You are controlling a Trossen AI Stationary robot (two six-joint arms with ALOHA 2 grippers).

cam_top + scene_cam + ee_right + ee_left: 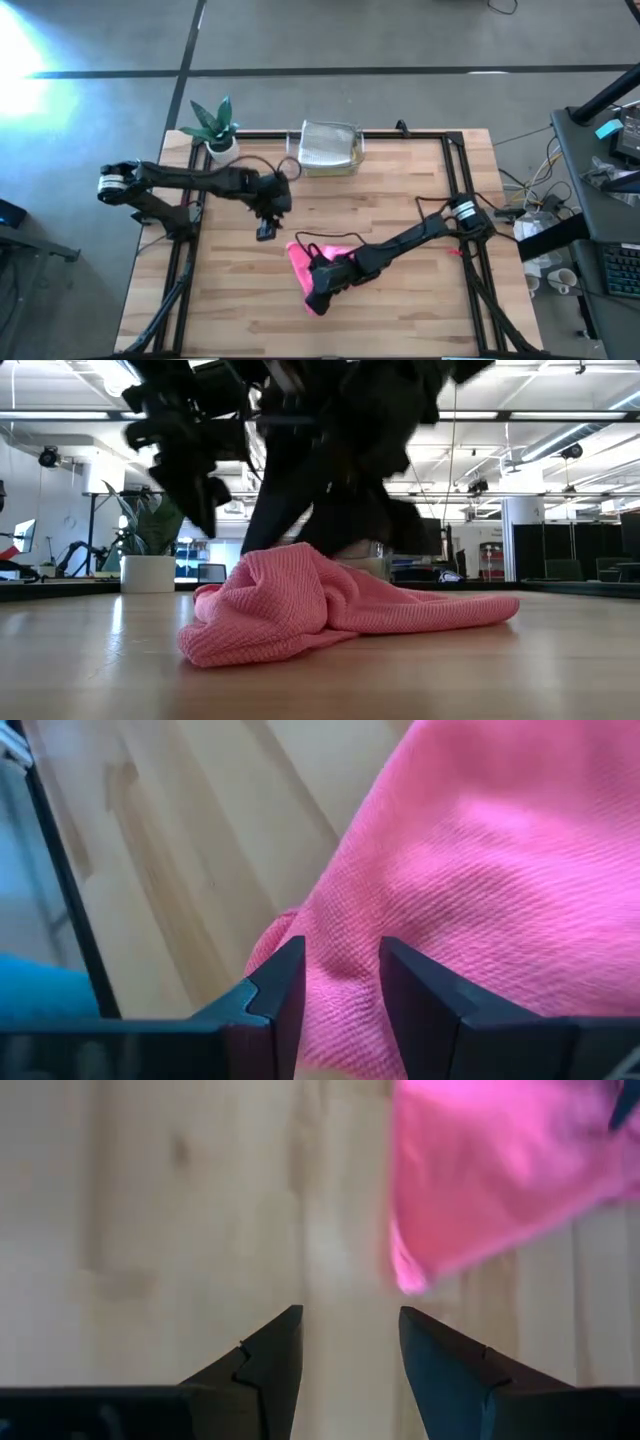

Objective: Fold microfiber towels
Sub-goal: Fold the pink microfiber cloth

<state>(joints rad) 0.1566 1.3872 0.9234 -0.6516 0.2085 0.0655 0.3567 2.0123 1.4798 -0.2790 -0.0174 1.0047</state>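
A pink microfiber towel [298,262] lies crumpled in a heap on the wooden table, near the middle; it also shows in the low view [300,610]. My right gripper [318,298] is low over the towel's near end, open, with a hump of cloth [345,935] between its fingers. My left gripper [265,232] hangs open and empty above bare wood, just left of the towel's far corner [410,1275]. The other towels are out of view. My right gripper comes at the towel's near end from above, its fingers [285,975] standing on either side of a raised hump of cloth. I cannot tell whether they touch it. The towel rests on the table.
A clear plastic tray [328,147] and a potted plant [215,128] stand at the table's far edge. Black frame rails [455,180] run along the table's sides. Bare wood lies left and right of the towel.
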